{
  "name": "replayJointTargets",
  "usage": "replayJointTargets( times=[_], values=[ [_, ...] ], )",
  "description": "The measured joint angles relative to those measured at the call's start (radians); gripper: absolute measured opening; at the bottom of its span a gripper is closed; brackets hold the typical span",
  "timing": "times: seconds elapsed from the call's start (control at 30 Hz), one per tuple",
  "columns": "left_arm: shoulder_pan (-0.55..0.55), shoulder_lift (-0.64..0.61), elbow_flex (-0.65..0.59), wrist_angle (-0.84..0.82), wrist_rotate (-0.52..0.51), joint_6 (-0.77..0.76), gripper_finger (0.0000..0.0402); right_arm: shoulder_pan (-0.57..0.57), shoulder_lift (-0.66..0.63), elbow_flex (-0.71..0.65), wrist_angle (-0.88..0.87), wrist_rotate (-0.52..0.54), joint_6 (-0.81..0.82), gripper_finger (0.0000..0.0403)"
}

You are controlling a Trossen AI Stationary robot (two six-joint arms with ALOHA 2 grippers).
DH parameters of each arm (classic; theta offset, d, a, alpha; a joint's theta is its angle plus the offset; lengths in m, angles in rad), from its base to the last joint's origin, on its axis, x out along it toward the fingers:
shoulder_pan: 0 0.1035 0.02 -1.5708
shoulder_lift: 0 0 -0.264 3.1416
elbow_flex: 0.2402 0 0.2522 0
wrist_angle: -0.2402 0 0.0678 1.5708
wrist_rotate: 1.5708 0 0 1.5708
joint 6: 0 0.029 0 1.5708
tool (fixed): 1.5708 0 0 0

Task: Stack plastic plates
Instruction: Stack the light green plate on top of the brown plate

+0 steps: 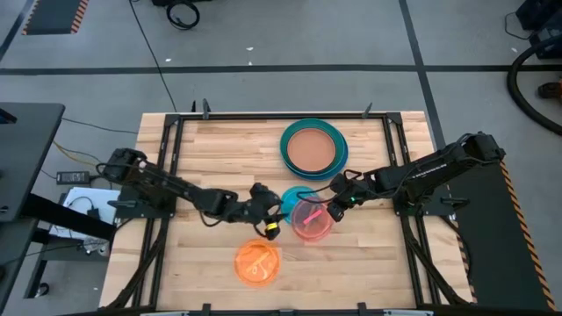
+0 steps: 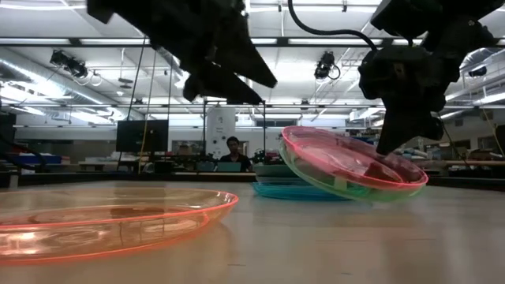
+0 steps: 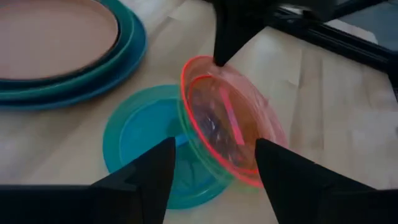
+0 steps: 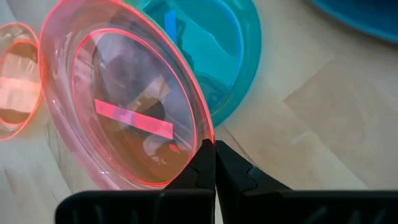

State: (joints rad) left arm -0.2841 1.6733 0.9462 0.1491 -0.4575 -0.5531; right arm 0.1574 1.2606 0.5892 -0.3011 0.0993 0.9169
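Observation:
A small pink-red plate [image 1: 310,220] sits tilted between my two grippers, its far part overlapping a small cyan plate [image 1: 292,198] that lies flat on the table. My right gripper [image 1: 335,210] is shut on the pink-red plate. My left gripper [image 1: 270,219] is open just left of that plate; its fingers [image 3: 146,177] are still above and to the left of the plate's left edge without touching it. A small orange plate [image 1: 257,262] lies flat near the near edge. A peach-tan plate [image 1: 311,147] tops a stack of teal and blue plates [image 1: 340,154] at the far side. My right gripper [image 4: 214,149] pinches the pink-red plate's rim [image 4: 207,132] on its right side between the free ends of both fingers, coming slanting down from the table's right. The plate is tilted, its left rim [image 2: 286,136] raised. Whether its underside touches the table I cannot tell.
Black frame rails [image 1: 169,167] run along the table's left and right sides. Bare wood lies to the left of the orange plate and at the right near corner. In the low view a person [image 2: 233,148] sits in the room far behind the table.

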Motion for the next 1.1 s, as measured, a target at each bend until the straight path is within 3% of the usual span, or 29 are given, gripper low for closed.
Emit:
replayJointTargets(
  times=[0.43, 0.9, 1.1],
  values=[
    [0.103, 0.097, 0.051, 0.007, 0.23, -0.198, 0.024, 0.0, 0.0, 0.0, 0.034, 0.065, -0.05, 0.0005],
    [0.105, 0.097, 0.051, -0.005, 0.237, -0.217, 0.0238, 0.0, 0.0, 0.0, 0.064, 0.091, -0.078, 0.0005],
    [0.116, 0.097, 0.051, -0.01, 0.236, -0.197, 0.0201, 0.001, 0.0, 0.0, 0.08, 0.086, -0.082, 0.0005]
  ],
)
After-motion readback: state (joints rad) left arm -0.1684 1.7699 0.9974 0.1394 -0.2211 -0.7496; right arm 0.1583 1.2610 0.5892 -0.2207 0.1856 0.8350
